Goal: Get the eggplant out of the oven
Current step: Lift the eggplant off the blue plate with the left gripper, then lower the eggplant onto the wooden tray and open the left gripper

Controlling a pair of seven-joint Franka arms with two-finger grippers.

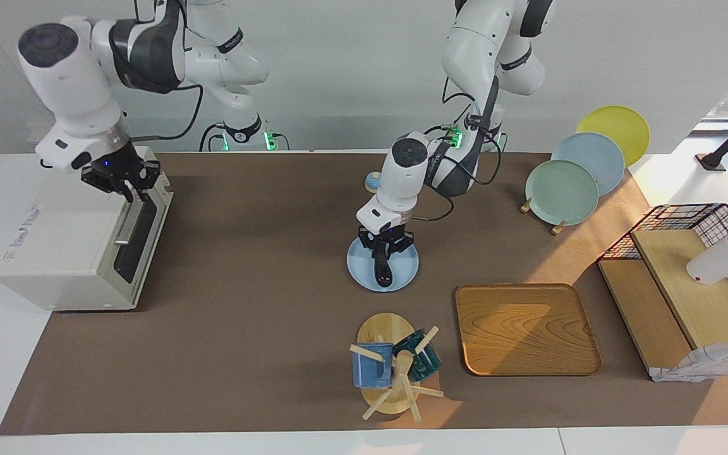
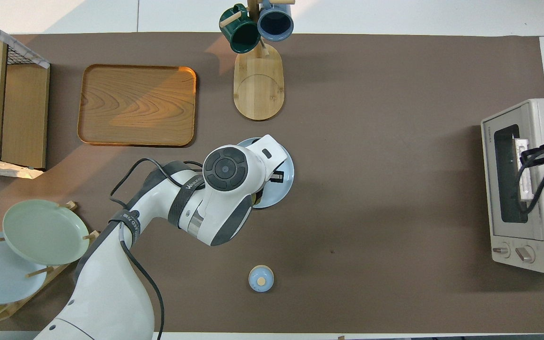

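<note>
Eggplant (image 1: 382, 270): glossy, near-black skin, on a smooth matt plate (image 1: 404, 279). Oven (image 1: 60, 253): matt off-white casing, dark glass door, metal bar handle. Tray (image 1: 526, 328): smooth wood with visible grain; table cover (image 1: 256, 253): matt brown.

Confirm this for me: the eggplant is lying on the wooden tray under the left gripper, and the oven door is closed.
Not quite. The eggplant lies on the light blue plate, not on the wooden tray, which sits beside the plate toward the left arm's end of the table. The facing view shows this. The rest holds: the left gripper is over the eggplant, and the oven door is closed.
</note>
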